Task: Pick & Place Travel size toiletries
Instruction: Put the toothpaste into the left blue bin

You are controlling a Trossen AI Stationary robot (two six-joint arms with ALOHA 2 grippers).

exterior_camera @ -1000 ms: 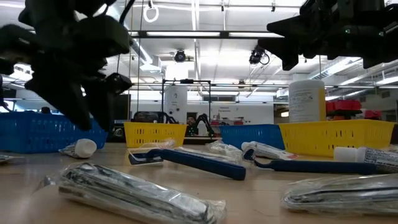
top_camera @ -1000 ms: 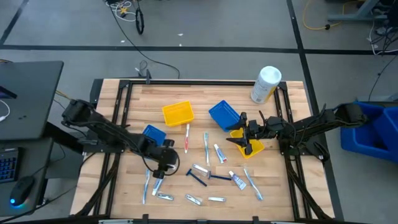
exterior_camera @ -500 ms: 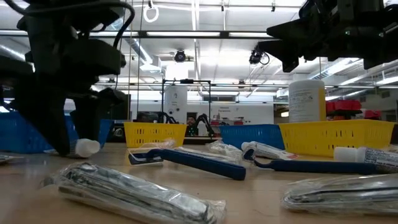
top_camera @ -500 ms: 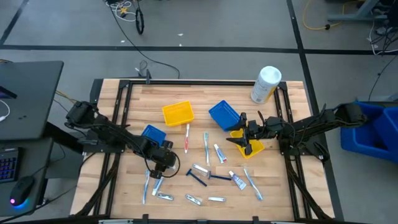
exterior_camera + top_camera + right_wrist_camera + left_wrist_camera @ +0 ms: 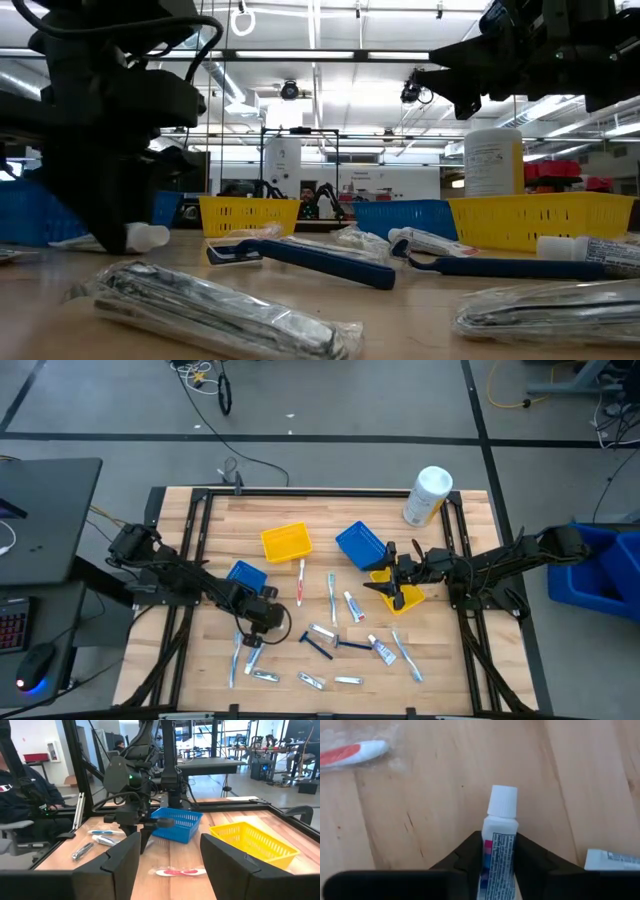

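While its fingers pinch a small white toothpaste tube low on the wooden table, the left gripper sits left of centre in the high view. The right gripper, fingers spread, hangs over a yellow bin right of centre.

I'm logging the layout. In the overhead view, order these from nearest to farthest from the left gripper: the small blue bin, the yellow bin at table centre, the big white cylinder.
From the left gripper:
1. Small blue bin, just beyond it, left side.
2. Yellow bin, mid-table, toward the far edge.
3. White cylinder, far right corner.
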